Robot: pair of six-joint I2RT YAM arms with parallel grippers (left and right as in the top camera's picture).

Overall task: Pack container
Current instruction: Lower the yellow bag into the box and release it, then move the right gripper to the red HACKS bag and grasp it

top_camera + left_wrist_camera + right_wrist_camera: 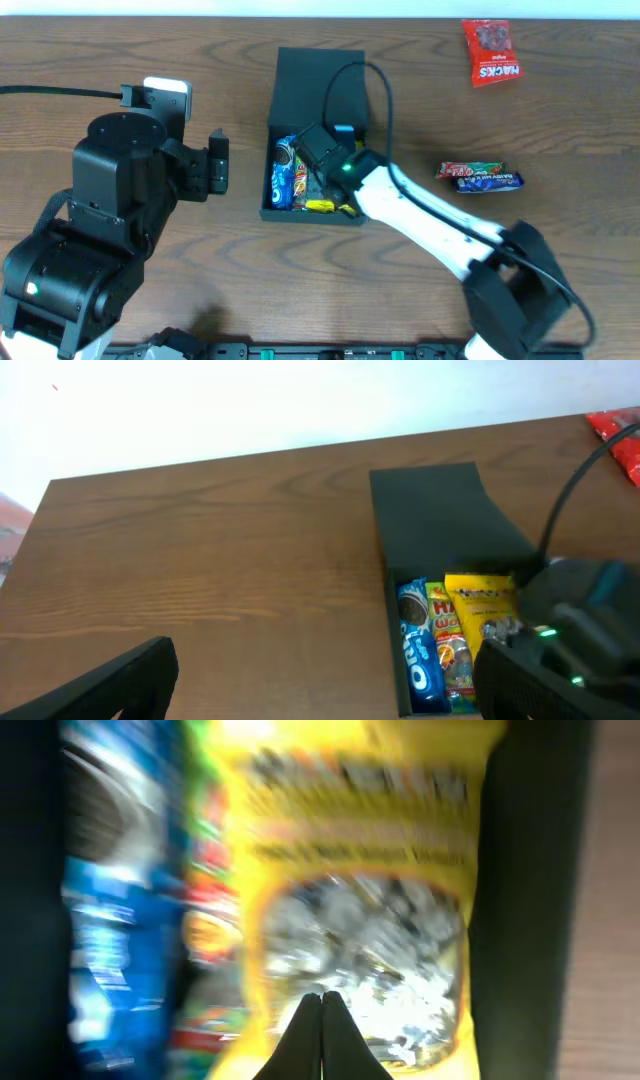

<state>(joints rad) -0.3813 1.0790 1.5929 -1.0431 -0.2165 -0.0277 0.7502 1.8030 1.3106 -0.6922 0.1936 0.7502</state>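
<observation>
Sitting mid-surface (150, 60), container (305, 90): a shallow black cardboard box with its flap lid hinged back. Likely light, stiff-walled but crushable; best taken by a side wall or rim. Contents: blue packet (420, 650) and yellow packet (360, 870), soft film. Right fingers (305, 1045) together over the yellow packet, possibly pinching it; view blurred. Left fingers (110, 680) spread wide, empty, left of the box.

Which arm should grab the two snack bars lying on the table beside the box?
Probably the right. The bars lie on the right arm's side of the container, nearer the right pincer; the left pincer sits on the container's opposite side.
</observation>
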